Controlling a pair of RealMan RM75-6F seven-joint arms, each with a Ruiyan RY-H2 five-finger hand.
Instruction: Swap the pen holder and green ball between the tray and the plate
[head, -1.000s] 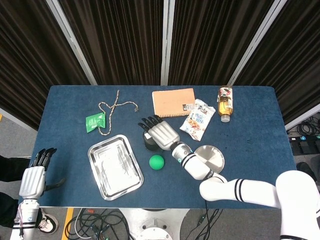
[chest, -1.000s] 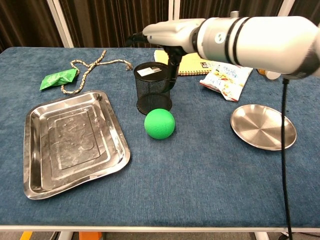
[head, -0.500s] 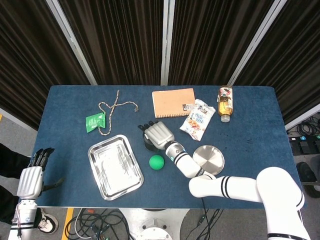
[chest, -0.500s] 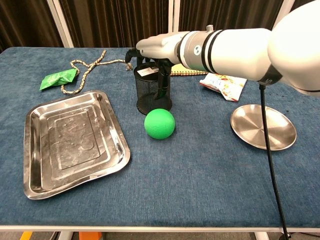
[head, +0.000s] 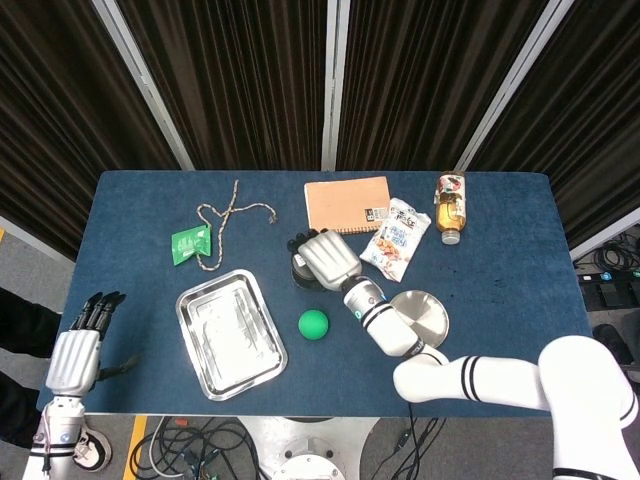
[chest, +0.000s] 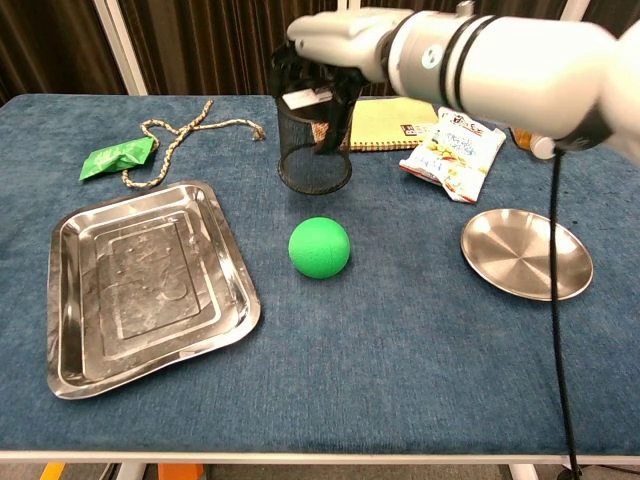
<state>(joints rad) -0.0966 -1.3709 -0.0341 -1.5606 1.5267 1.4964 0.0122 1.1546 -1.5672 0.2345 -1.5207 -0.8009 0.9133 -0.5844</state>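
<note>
I have my right hand (chest: 335, 40) wrapped over the top of the black mesh pen holder (chest: 313, 150), fingers (chest: 330, 120) curled down its side, and the holder hangs clear of the blue tabletop (chest: 400, 340), tipped a little. In the head view the same hand (head: 328, 258) covers most of the holder (head: 299, 268), which sits between the tray and the notebook. The green ball (chest: 319, 247) lies on the cloth just in front of the holder, apart from it, between the steel tray (chest: 70, 300) on one side and the round steel plate (chest: 525, 255) on the other; neither carries anything. My left hand (head: 78, 352) is off the tabletop's near left corner in the head view, fingers spread and holding nothing. Toward the back of the tabletop I see a length of rope (chest: 175, 140), a green packet (chest: 116, 157) beside it, a spiral notebook (head: 346, 204), a snack bag (chest: 455, 155) and a small bottle (head: 450, 208) lying near the far right edge.
</note>
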